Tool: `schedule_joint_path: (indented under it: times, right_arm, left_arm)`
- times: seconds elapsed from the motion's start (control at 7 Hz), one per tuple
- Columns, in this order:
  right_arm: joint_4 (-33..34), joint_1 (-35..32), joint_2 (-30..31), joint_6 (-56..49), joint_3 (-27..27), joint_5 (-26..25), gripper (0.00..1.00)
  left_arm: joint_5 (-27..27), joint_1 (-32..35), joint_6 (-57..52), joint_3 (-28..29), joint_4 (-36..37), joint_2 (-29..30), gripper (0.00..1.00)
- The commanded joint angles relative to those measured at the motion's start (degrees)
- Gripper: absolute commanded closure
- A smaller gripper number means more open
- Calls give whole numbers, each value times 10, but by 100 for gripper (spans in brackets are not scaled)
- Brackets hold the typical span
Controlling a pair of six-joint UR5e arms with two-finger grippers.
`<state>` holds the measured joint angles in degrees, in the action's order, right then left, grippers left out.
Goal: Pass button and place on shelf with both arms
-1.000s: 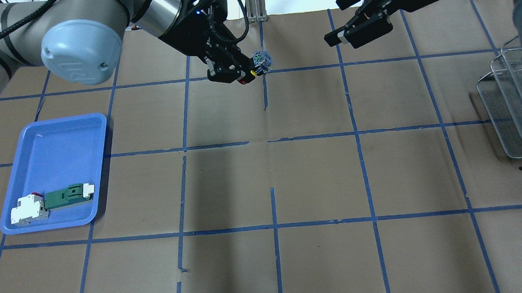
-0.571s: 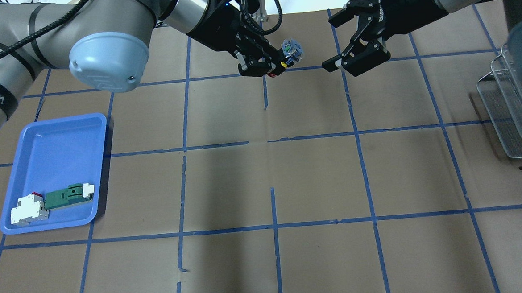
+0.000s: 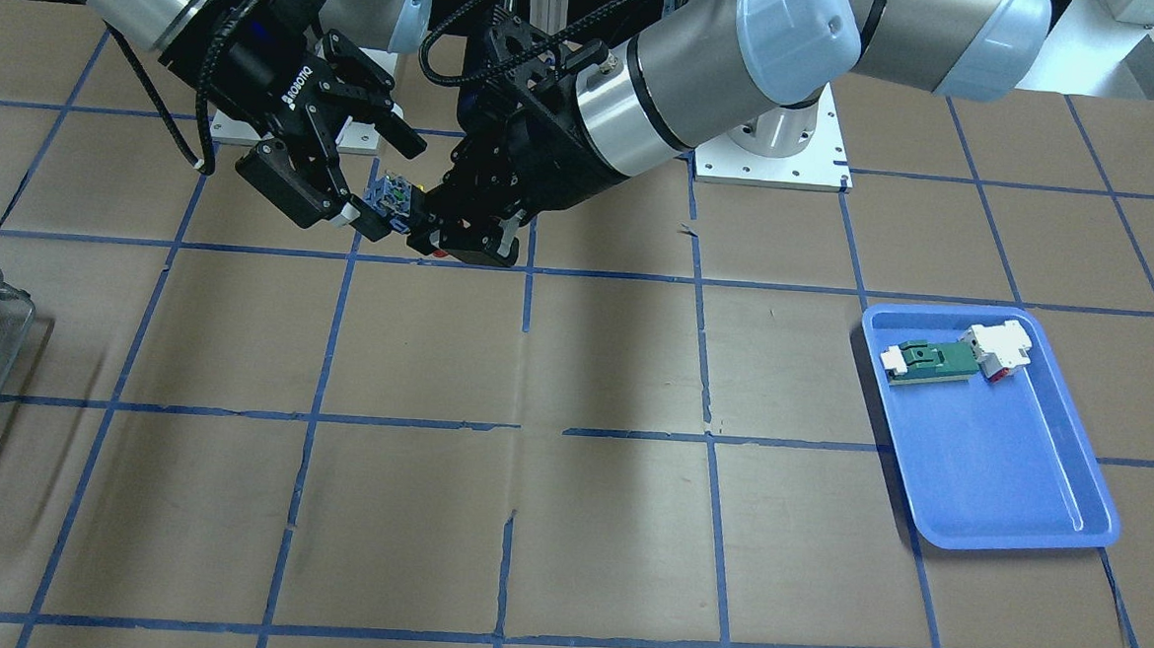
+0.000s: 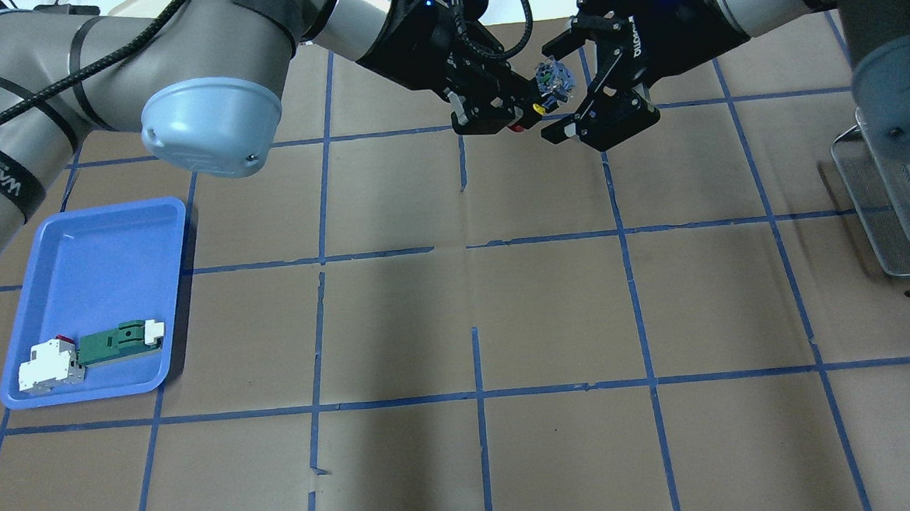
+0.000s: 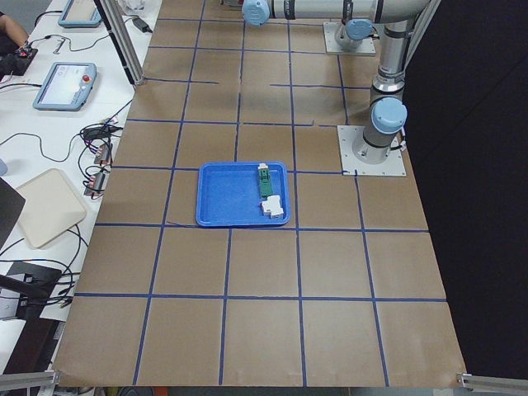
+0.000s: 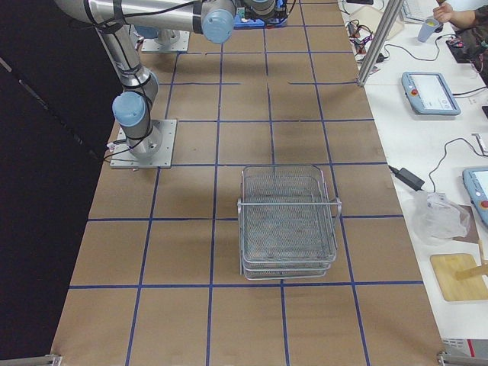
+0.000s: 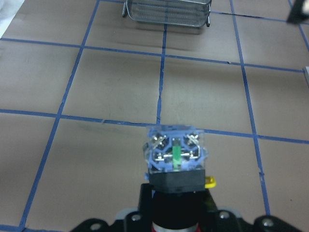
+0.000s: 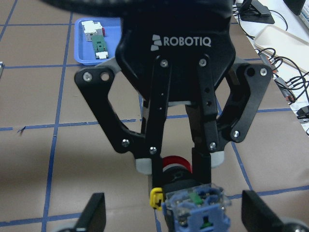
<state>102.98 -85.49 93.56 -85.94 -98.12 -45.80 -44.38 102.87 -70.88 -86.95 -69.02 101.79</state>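
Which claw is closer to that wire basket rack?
Right. The right gripper hangs on the side toward the shelf; the left gripper, holding the button, is just beyond it.

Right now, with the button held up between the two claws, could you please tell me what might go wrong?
1. The left claw grips the button by its black body, leaving only the clear end block free; the open right claw has little to grip and could pinch it askew.
2. The claws are very close, so they might collide.
3. The button is off the table: released early, it would likely drop.
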Motion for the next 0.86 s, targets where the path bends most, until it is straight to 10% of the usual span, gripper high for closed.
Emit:
schedule_joint_path:
  times: [0.0, 0.14, 0.29, 0.57, 0.71]
  right_arm:
    - [-1, -1, 0, 8, -1, -3, 0]
    - [-1, -1, 3, 9, -1, -5, 26]
    - [-2, -1, 5, 9, 6, -9, 82]
    - [6, -1, 4, 1, 7, -8, 100]
    - [6, -1, 4, 1, 7, -7, 100]
  left_arm:
    - [3, 1, 2, -3, 0, -11, 100]
    - [3, 1, 1, -7, -2, -18, 100]
    - [1, 1, 1, -11, -2, -21, 100]
    - [-6, 1, 4, -19, -2, -29, 100]
    - [-9, 1, 24, -22, -2, -32, 63]
